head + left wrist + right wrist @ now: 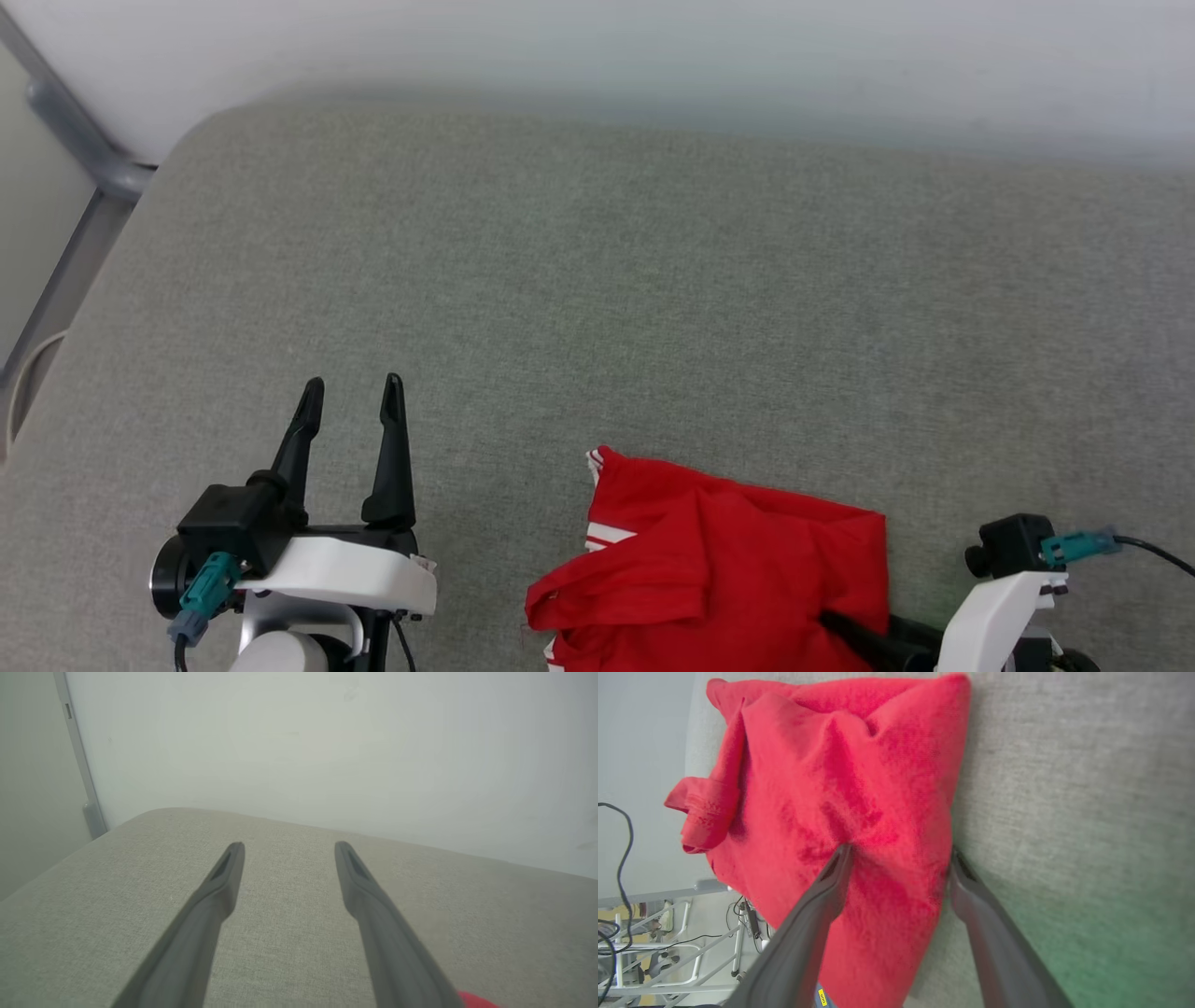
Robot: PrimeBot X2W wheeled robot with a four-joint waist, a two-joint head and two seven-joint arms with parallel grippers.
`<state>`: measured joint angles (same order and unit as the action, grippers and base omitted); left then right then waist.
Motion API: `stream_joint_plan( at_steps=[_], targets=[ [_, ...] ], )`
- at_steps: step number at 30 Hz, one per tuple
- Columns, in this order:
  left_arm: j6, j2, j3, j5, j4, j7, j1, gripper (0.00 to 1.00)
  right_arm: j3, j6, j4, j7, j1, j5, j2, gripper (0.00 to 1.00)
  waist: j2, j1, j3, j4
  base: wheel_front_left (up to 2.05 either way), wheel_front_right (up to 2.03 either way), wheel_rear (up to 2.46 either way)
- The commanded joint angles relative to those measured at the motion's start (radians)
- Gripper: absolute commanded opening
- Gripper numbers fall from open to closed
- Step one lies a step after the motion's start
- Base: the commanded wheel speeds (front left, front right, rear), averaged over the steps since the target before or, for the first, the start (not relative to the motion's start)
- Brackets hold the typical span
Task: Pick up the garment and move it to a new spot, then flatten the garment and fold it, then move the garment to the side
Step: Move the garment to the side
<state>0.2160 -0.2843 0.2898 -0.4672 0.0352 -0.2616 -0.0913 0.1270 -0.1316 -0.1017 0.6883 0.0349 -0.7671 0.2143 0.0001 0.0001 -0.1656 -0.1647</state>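
- Head view: the red garment lies rumpled at the near edge of the grey surface, right of the middle. The left gripper stands apart from it, jaws spread.
- Left wrist view: jaws spread over the surface, holding nothing.
- Right wrist view: the right gripper, jaws spread, straddles the garment's edge.

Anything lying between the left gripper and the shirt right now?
Nothing: the head view shows bare grey cushion between the open left gripper and the red shirt.
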Motion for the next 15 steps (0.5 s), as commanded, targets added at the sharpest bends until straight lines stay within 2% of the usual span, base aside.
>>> stream_joint_plan(
  at_steps=[1, 3, 4, 5, 6, 15],
  targets=[
    [-0.006, 0.005, -0.006, 0.01, -0.003, -0.004, -0.014, 1.0, 0.014, 0.002, -0.032, 0.007, -0.01, -0.005, 0.0, 1.0, -0.0001, -0.0001, -0.02, -0.017, 0.0, 0.0, 0.0],
    [-0.014, 0.015, -0.015, 0.016, -0.009, -0.004, -0.015, 1.0, 0.031, 0.002, -0.062, 0.013, -0.014, -0.013, -0.004, 1.0, -0.0001, -0.0001, -0.027, -0.021, 0.0, 0.0, 0.0],
    [-0.018, 0.021, -0.018, 0.019, -0.012, -0.004, -0.015, 1.0, 0.037, 0.002, -0.072, 0.011, -0.016, -0.015, -0.005, 0.49, -0.0001, -0.0001, -0.03, -0.022, 0.0, 0.0, 0.0],
    [-0.022, 0.025, -0.022, 0.021, -0.015, -0.004, -0.016, 1.0, 0.041, 0.002, -0.078, 0.005, -0.019, -0.016, -0.005, 0.2, -0.0001, -0.0001, -0.032, -0.022, 0.0, 0.0, 0.0],
    [-0.024, 0.028, -0.026, 0.025, -0.017, -0.004, -0.016, 1.0, 0.047, 0.002, -0.082, 0.001, -0.022, -0.02, -0.004, 0.0, -0.0001, -0.0001, -0.034, -0.022, 0.0, 0.0, 0.0],
    [-0.047, 0.038, -0.048, 0.047, -0.037, -0.005, -0.003, 1.0, 0.082, 0.002, -0.007, -0.061, -0.091, 0.004, 0.052, 0.0, -0.0001, -0.0001, 0.001, 0.018, 0.0, 0.0, 0.0]
  ],
)
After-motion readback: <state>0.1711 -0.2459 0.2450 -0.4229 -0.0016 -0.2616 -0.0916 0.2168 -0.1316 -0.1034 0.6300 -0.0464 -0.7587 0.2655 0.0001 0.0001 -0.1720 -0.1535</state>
